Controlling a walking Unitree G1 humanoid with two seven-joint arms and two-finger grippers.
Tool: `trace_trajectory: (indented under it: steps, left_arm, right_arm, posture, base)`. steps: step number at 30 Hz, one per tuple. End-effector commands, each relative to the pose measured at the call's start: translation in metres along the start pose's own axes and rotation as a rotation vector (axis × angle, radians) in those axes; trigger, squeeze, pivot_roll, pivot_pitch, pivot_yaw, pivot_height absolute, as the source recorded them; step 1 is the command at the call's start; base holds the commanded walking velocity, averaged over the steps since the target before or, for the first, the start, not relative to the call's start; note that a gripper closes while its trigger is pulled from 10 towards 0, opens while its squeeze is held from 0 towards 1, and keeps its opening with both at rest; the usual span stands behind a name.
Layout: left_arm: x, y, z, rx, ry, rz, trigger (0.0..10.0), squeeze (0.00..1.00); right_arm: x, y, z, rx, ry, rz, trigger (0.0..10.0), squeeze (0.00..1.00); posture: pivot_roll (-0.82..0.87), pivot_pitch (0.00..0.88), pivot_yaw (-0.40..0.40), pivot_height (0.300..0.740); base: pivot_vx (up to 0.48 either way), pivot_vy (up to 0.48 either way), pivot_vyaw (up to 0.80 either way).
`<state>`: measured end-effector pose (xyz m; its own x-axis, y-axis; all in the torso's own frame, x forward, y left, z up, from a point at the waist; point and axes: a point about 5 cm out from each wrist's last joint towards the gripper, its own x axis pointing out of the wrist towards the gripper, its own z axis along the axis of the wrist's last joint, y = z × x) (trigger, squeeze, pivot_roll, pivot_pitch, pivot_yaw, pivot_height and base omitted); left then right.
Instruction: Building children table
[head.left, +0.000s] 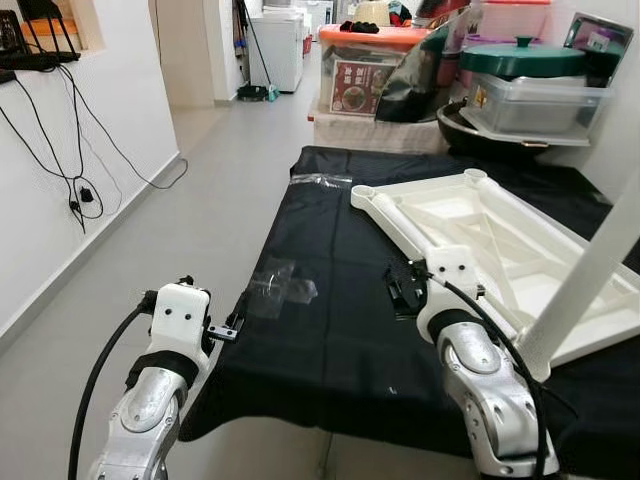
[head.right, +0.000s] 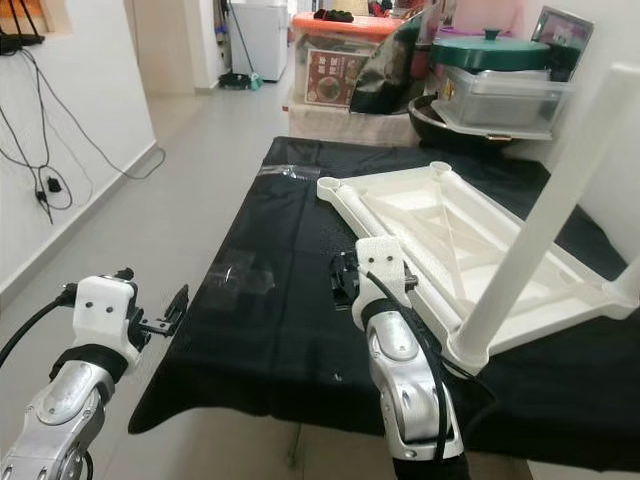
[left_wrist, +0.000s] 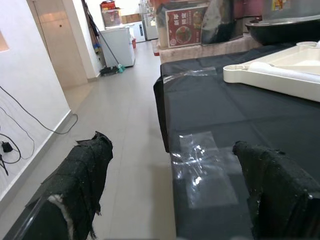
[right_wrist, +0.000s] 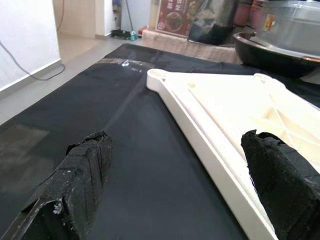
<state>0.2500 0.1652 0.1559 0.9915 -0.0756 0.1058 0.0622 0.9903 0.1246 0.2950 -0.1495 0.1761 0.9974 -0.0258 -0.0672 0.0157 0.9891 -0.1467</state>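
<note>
Worktop (head.left: 330, 340): low, draped in a black cloth that hangs over the near and left edges. The white children table (head.left: 500, 250) lies upside down on the right half, ribbed underside up, one corner socket near the far edge. 1 white leg (head.right: 540, 220) stands fitted at the near-left corner, rising steeply out of view. 2 patches of clear plastic film on the cloth: 1 by the near-left edge (head.left: 280, 285), 1 at the far-left corner (head.left: 320, 180).

Right pincer (right_wrist: 180, 185): fingers spread wide, hovering over the cloth at the near-left rim of the upturned table, 1 finger above the cloth, the other above the table frame; not touching it as far as I can tell.

Left pincer (left_wrist: 175, 190): fingers also spread, holding nothing, at the worktop's near-left edge, straddling cloth edge and floor.

Room: grey tiled floor (head.left: 210, 200), white wall with dangling black cables (head.left: 70, 170) on the left. Beyond the far edge, stacked storage boxes (head.left: 370, 70), a green lid on a clear tub (head.left: 525, 85), a white cabinet (head.left: 278, 45).
</note>
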Motion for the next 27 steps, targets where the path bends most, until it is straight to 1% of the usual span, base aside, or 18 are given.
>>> trace_trajectory:
  steps: [1,9,17,21,25,27]
  left_arm:
    - [-0.001,-0.004,0.0,-0.016,-0.001,-0.005,10.0,0.0]
    - [0.001,-0.001,0.0,-0.015,-0.004,-0.008,10.0,0.0]
    - [0.002,-0.006,-0.001,-0.022,-0.008,-0.017,10.0,0.0]
    - [0.004,-0.007,-0.001,-0.022,-0.011,-0.023,10.0,0.0]
    - [0.004,-0.007,-0.001,-0.021,-0.013,-0.024,10.0,0.0]
    - [0.005,-0.008,0.0,-0.021,-0.02,-0.021,10.0,0.0]
  right_arm:
    - [0.002,-0.005,0.0,0.008,-0.003,-0.025,10.0,0.0]
    - [0.002,-0.003,-0.002,0.002,0.001,-0.013,10.0,0.0]
    - [0.004,-0.007,-0.004,-0.024,0.006,0.017,10.0,0.0]
    - [0.01,-0.005,-0.002,-0.049,-0.006,0.058,10.0,0.0]
    - [0.012,-0.004,-0.002,-0.054,-0.008,0.068,10.0,0.0]
    - [0.016,0.002,-0.003,-0.061,-0.007,0.128,10.0,0.0]
  posture:
    - [0.03,0.0,-0.071,0.74]
    - [0.04,0.0,-0.076,0.74]
    - [0.04,0.0,-0.084,0.74]
    - [0.04,0.0,-0.089,0.74]
    - [0.04,0.0,-0.094,0.74]
    - [0.05,0.0,-0.096,0.74]
  base:
    - [0.334,0.0,0.0]
    - [0.333,0.0,0.0]
    - [0.331,0.0,0.0]
    - [0.332,0.0,0.0]
    - [0.334,0.0,0.0]
    - [0.332,0.0,0.0]
